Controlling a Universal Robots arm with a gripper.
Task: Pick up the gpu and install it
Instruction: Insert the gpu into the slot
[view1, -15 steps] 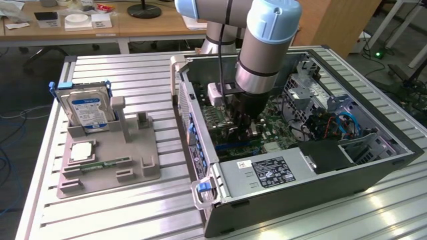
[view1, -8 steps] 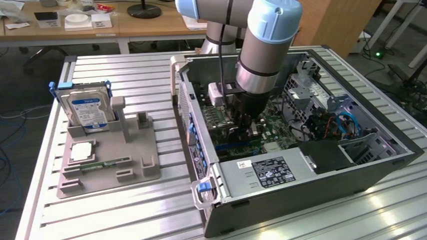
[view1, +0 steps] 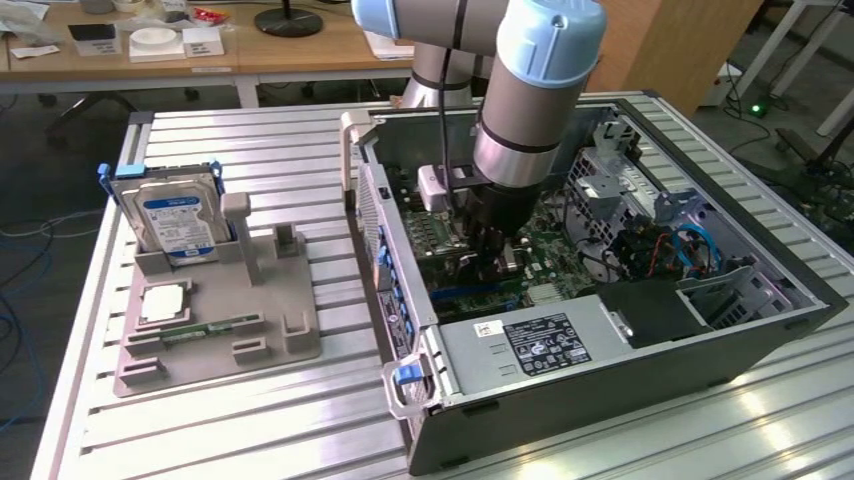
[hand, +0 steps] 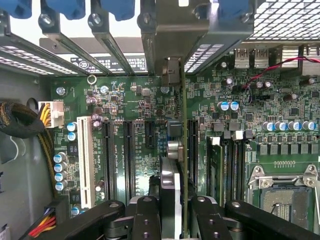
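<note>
My gripper (view1: 491, 250) reaches down into the open computer case (view1: 561, 400), just above the green motherboard (view1: 561, 265). In the wrist view the gripper (hand: 175, 220) is shut on the gpu (hand: 173, 150), which I see edge-on as a thin dark board with a black cooler. The card runs between the fingers (hand: 145, 215) toward the rear of the case. Its silver end bracket (hand: 170, 70) sits at the row of rear slot covers. The card stands over the black expansion slots of the motherboard (hand: 135, 105); I cannot tell whether it is seated in one.
A grey fixture (view1: 214, 330) on the exterior view's left holds a silver hard drive (view1: 174, 215), a chip (view1: 160, 303) and a green memory stick (view1: 200, 328). Inside the case are the power supply (view1: 527, 345), a white slot (hand: 85, 160), the CPU socket (hand: 285, 195) and cable bundles (hand: 25, 125).
</note>
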